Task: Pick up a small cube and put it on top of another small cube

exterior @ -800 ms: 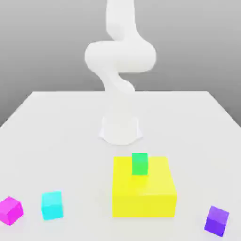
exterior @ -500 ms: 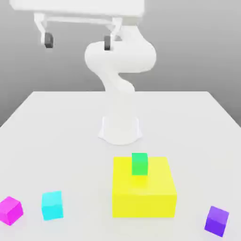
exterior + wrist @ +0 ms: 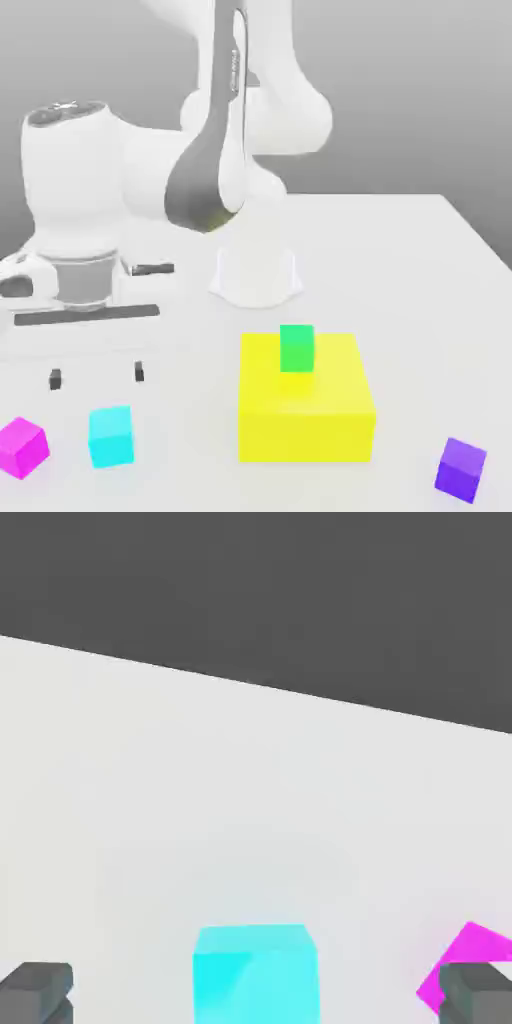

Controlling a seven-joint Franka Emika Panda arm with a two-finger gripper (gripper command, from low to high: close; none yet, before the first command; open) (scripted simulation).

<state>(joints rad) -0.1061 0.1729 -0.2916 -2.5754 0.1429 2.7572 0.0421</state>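
Gripper [image 3: 97, 376] spread wide, grasping nothing, hanging above cyan cube [image 3: 110, 436] at exterior view's lower left. Hand view cuts the cube's lower part. Exterior view adds green cube [image 3: 296, 347] atop yellow block [image 3: 306, 408], center-right.

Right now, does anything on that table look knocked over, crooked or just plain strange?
Nothing looks spilled or broken. One thing stands out: the small green cube sits on top of the big yellow block, while the cyan cube, magenta cube and purple cube rest on the table. The open gripper hangs above the cyan cube.
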